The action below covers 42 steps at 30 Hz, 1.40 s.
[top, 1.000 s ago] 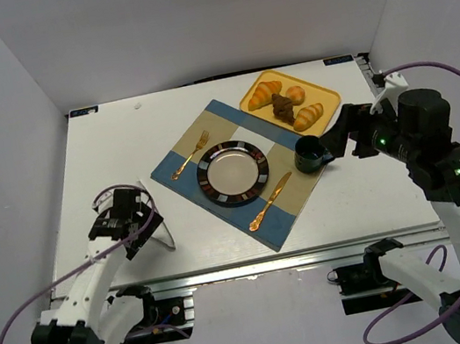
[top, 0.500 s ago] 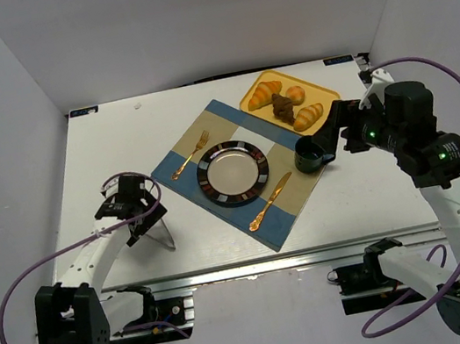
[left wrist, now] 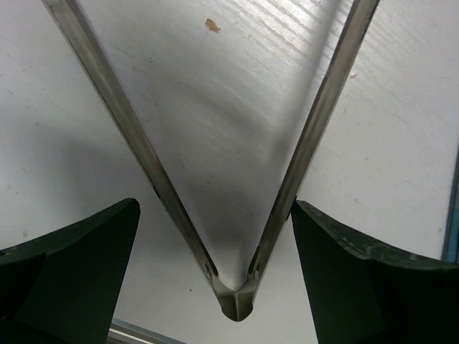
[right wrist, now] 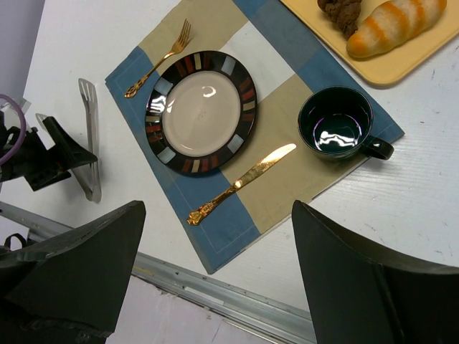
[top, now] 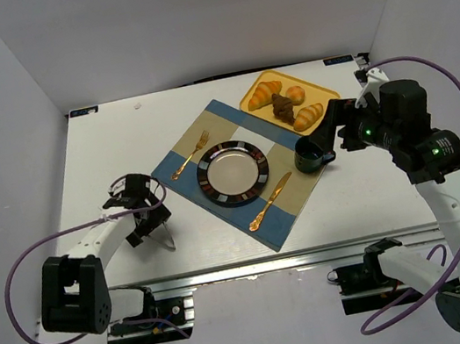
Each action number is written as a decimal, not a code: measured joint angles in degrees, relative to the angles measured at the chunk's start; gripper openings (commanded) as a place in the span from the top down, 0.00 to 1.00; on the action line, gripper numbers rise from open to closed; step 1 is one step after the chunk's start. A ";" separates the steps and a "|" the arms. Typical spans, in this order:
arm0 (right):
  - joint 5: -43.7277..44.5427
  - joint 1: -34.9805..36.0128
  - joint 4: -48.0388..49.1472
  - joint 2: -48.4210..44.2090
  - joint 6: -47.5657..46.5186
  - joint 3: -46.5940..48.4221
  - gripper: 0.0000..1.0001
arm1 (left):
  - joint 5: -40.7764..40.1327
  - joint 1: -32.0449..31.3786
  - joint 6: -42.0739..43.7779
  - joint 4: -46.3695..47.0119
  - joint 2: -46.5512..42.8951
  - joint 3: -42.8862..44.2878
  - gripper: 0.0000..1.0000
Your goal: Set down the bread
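Note:
Two golden croissants, a small roll and a dark brown pastry lie on a yellow tray at the back right. A dark-rimmed plate sits on the placemat. My left gripper is open at the table's front left. In the left wrist view it straddles the hinge end of V-shaped metal tongs lying on the table. My right gripper is open and empty, high above the mat's right corner, between the cup and the tray.
A dark green cup stands on the mat's right corner. A gold knife lies right of the plate and a gold fork lies left of it. The table's metal front rail runs below the mat.
My left gripper has swung right and away from the front edge, onto the hinge end of the tongs. My right gripper has shifted a little left, towards the tray and the cup.

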 measured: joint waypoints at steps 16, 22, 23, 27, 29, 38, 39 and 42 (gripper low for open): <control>-0.15 0.00 0.98 1.40 -0.09 0.00 0.11 | -1.79 -0.31 -1.33 4.87 5.64 -0.15 0.34; -0.31 0.00 0.98 1.42 -0.28 0.00 0.11 | -3.41 -0.26 -3.10 4.94 5.49 0.02 0.39; -0.42 0.00 1.01 1.42 -0.28 0.00 0.11 | -3.58 -0.26 -3.21 3.61 5.31 0.63 0.39; -1.16 0.00 1.53 1.86 -0.48 0.02 0.11 | -6.36 -0.26 -2.86 -4.37 2.56 8.79 0.40; -1.33 0.00 2.10 2.54 -0.44 0.00 0.11 | -7.43 -0.26 -1.79 -7.58 0.76 15.76 0.40; -1.46 0.00 6.14 6.71 1.97 0.13 0.11 | -3.04 -1.49 7.82 -10.80 0.20 39.30 0.46; -1.33 0.00 6.21 7.04 2.21 0.39 0.11 | -2.03 -2.12 9.18 -10.56 1.31 40.76 0.46; 1.03 0.02 6.56 7.67 3.15 1.90 0.11 | 1.62 -4.85 13.29 -10.58 6.97 47.01 0.48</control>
